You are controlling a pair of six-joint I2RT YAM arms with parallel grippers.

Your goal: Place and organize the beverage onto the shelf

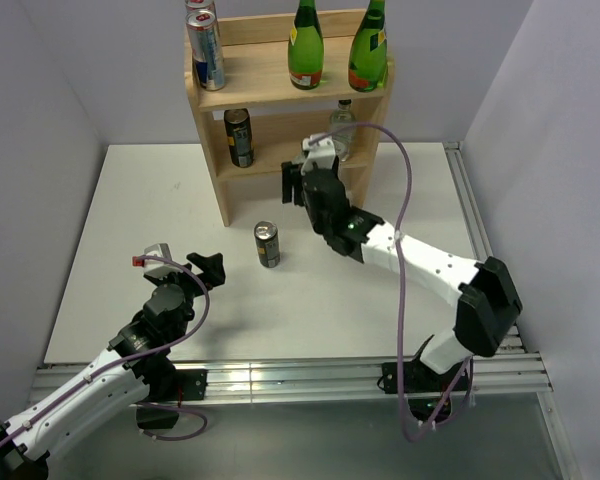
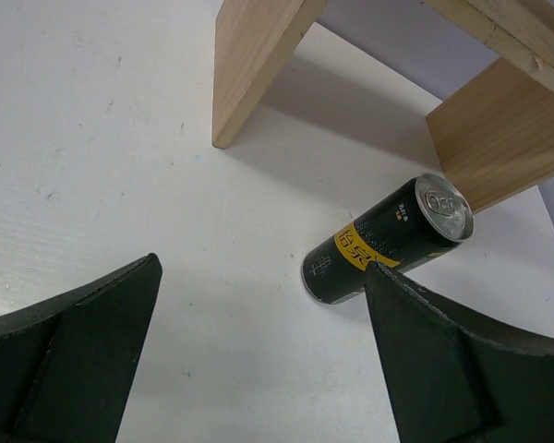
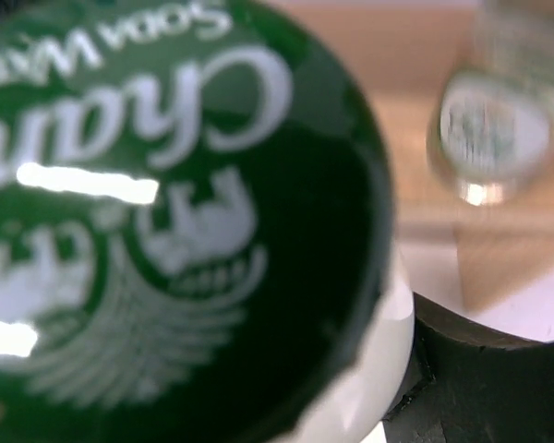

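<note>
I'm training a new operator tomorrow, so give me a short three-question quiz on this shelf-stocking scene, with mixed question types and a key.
1. True or false: the left gripper is closed around the dark can standing on the table.
2. How many green bottles stand on the top tier of the shelf? A) one B) two C) three
3. Fill in: the soda container held in the right gripper is ____ in colour.

Key
1. False: its jaws stand wide open, apart from the can.
2. B
3. green
</note>
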